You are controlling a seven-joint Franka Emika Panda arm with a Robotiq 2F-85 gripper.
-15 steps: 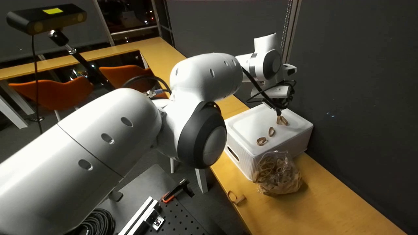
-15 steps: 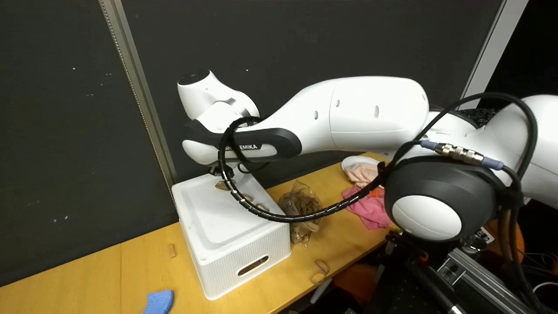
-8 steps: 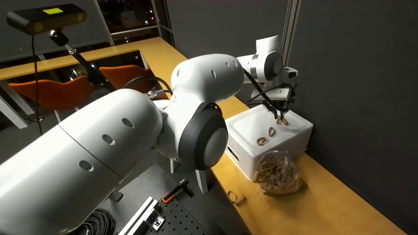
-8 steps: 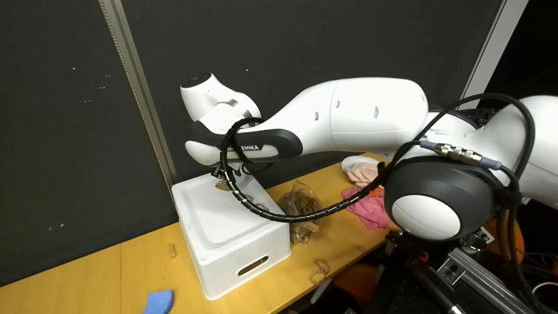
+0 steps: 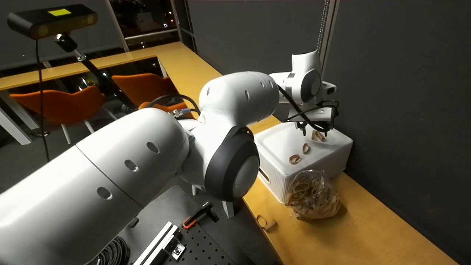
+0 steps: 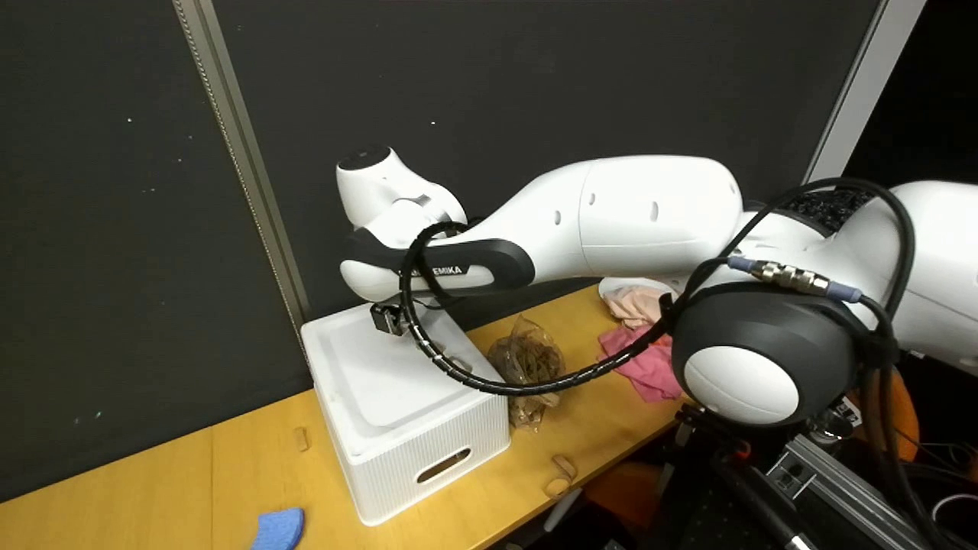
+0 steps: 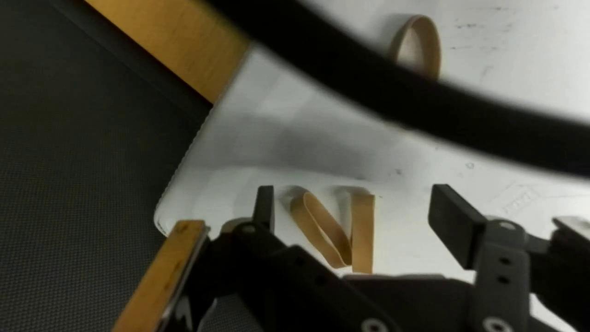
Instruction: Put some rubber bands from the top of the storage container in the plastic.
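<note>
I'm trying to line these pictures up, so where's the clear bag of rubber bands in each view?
In an exterior view, the bag is low, right of centre.
In an exterior view, the bag sits below centre, slightly right.
Wrist view: not in it.
Shared by all views: the white storage container.

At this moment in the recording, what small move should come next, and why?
Probably lower the open gripper slightly before closing: in the wrist view its fingers stand on either side of two rubber bands resting ungripped on the storage container, and seem to hang above it.
</note>
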